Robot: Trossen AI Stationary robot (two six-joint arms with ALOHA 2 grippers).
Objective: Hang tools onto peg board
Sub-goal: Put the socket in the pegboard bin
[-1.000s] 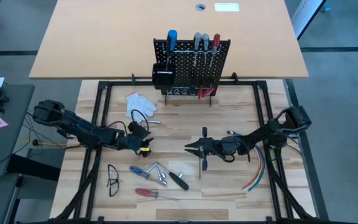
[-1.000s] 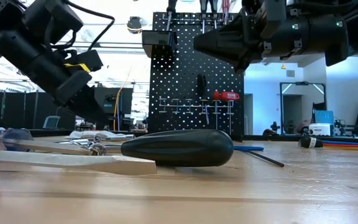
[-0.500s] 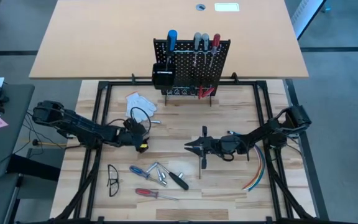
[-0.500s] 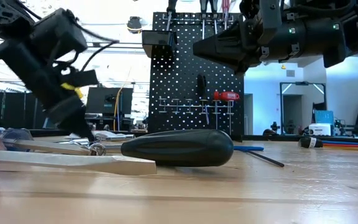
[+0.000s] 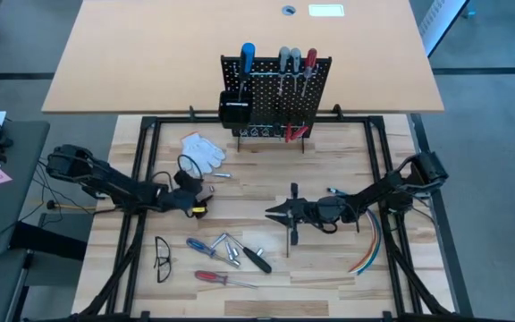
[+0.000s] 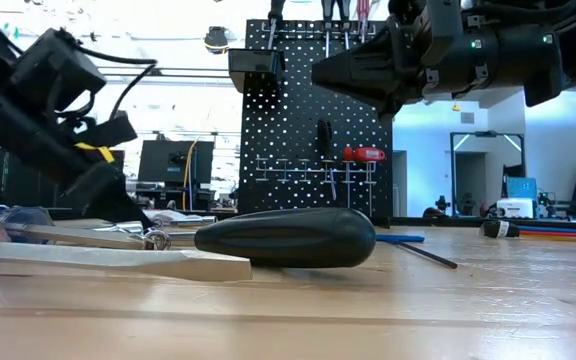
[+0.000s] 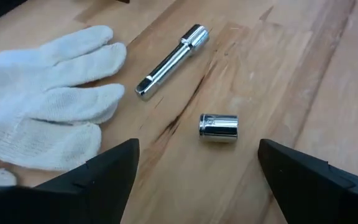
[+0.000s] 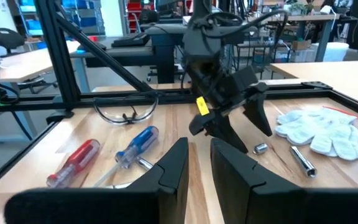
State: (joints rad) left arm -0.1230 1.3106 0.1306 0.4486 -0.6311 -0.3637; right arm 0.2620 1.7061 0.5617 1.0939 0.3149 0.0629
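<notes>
The tools lie mostly at the near left of the counter [image 5: 266, 295]: a red-handled screwdriver [image 5: 209, 277] nearest, then a blue-handled one [image 5: 198, 244] and a black-handled one [image 5: 257, 258]. Farther in, the left end effector [image 5: 198, 191] hangs with fingers [image 7: 107, 174] spread wide over a small silver socket [image 7: 219, 128], not touching it; a silver extension bar [image 7: 169, 61] and a white glove [image 5: 203, 148] lie just beyond. Mid-counter, the right end effector [image 5: 278, 213] shows a narrow gap and grips nothing. At the far edge stands the peg board [image 5: 280, 89], already carrying several tools.
</notes>
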